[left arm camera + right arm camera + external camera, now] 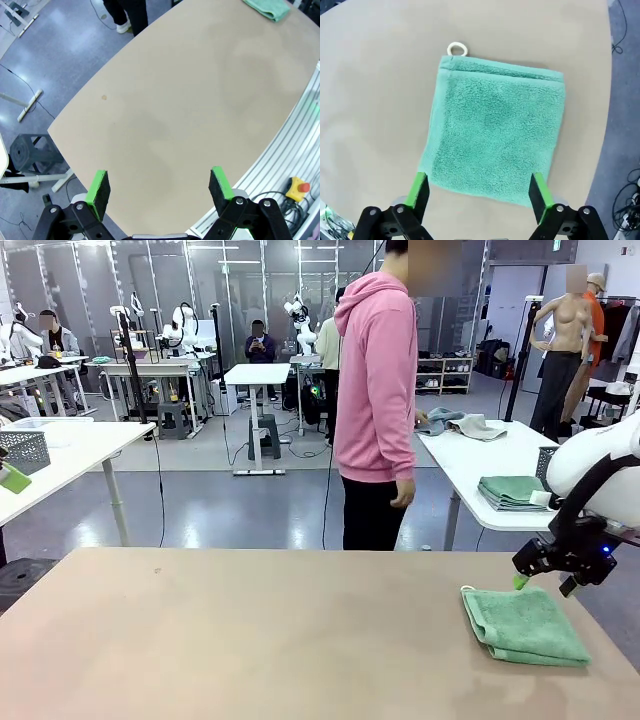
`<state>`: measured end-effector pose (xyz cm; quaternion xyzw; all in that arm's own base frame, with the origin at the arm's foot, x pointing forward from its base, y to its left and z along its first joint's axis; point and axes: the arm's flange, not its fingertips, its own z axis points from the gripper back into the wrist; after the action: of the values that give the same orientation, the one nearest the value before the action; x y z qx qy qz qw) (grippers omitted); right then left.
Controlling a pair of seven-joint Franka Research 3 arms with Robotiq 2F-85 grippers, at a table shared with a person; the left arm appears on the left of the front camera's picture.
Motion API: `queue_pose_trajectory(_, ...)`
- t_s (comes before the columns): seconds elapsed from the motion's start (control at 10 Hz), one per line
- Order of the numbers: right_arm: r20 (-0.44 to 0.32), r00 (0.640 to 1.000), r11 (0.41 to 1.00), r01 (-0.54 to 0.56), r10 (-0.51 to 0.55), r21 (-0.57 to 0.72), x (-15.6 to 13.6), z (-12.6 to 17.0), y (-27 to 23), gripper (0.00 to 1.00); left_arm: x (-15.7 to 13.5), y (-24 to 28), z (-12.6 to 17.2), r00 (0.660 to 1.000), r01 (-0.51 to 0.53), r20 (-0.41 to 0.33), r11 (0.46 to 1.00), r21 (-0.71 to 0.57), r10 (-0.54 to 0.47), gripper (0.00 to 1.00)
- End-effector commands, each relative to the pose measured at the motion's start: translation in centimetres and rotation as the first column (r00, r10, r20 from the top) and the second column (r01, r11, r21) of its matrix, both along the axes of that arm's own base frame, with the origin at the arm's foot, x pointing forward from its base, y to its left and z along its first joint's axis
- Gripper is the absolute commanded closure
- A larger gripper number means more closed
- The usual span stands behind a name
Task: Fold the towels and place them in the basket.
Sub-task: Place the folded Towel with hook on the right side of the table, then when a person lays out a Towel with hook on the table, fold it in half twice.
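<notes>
A mint green towel lies folded into a square on the tan table's right side. Its small white loop sticks out at one corner. My right gripper hovers just above the towel's far edge, open, with nothing between its green pads. In the right wrist view the towel spreads out between and beyond the fingers. My left gripper stands open over bare table, with the same towel far off at the top. A dark mesh basket peeks out behind my right arm on a white side table.
A person in a pink hoodie stands beyond the table's far edge. The white side table at the right carries a stack of folded green towels and loose grey cloths. The tan table is bare to the towel's left.
</notes>
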<state>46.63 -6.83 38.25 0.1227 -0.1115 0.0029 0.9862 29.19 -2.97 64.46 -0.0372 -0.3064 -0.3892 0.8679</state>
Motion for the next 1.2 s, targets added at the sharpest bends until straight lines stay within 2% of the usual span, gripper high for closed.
queue_pose_trajectory(0.0,0.006,1.000,1.000,-0.008,0.008,0.003,0.0,0.0,-0.3,0.00,0.3,0.1,0.2,1.000,0.001,0.004,1.000,0.009,-0.001,0.00)
queue_pose_trajectory(1.0,0.000,1.000,1.000,0.006,-0.006,0.001,0.0,0.0,-0.3,0.00,0.0,0.0,0.0,1.000,0.000,0.000,1.000,0.000,0.000,0.00)
queue_pose_trajectory(1.1,0.042,0.998,0.999,-0.040,0.040,0.003,-0.8,4.6,-0.2,0.00,0.2,0.3,1.4,0.999,0.033,-0.005,0.999,0.012,-0.033,0.00)
